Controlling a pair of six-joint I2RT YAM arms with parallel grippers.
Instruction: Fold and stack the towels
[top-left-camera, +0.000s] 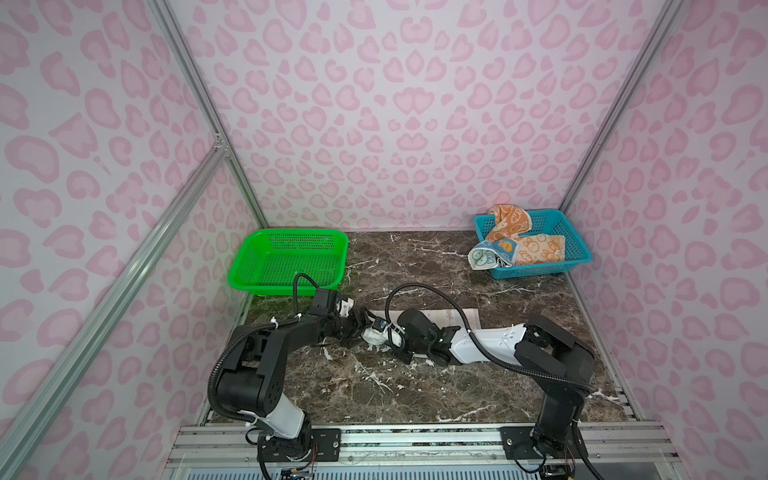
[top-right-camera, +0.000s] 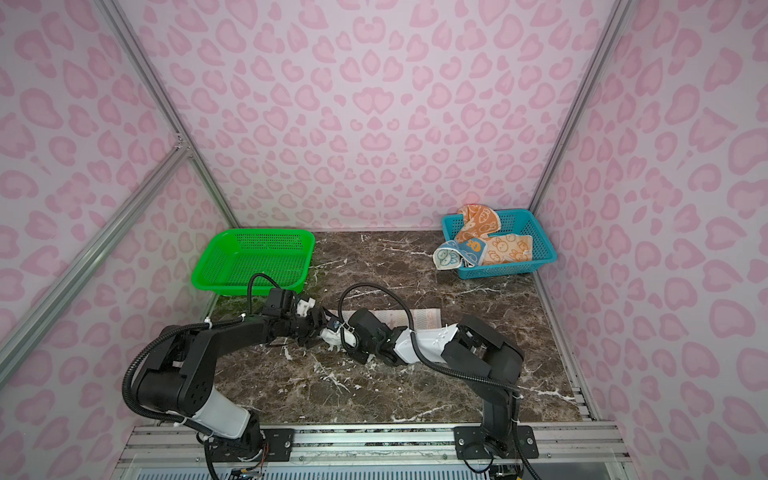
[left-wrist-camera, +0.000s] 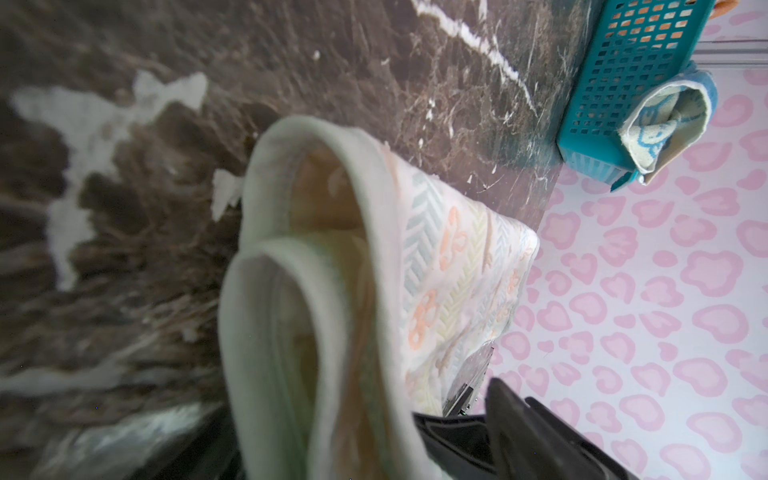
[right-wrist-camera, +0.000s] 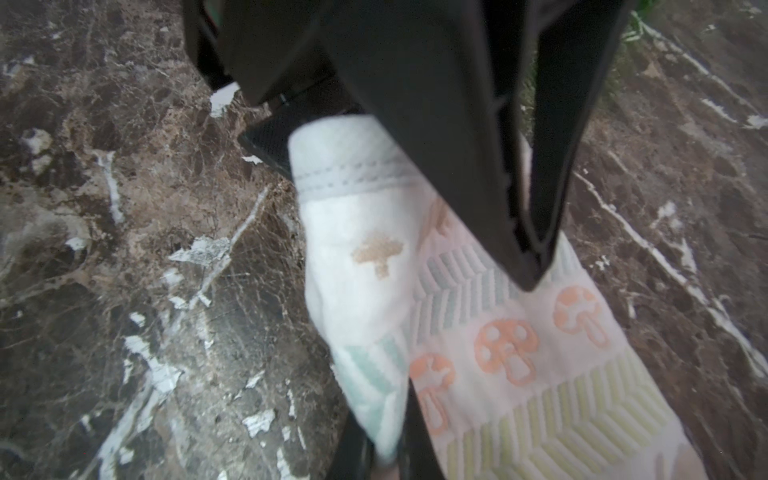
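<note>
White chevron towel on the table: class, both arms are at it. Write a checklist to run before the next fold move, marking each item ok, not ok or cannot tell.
1. Right end effector grips the white towel: ok, shut on a folded corner.
2. Left end effector has a grip: cannot tell; the towel's hem loops close by it.
3. Towel's far end lies flat on the table: ok.
4. Orange towel and blue towel out of the way: ok, both in the blue basket.
5. The two arms' tips clear of each other: cannot tell; they are very close.
</note>
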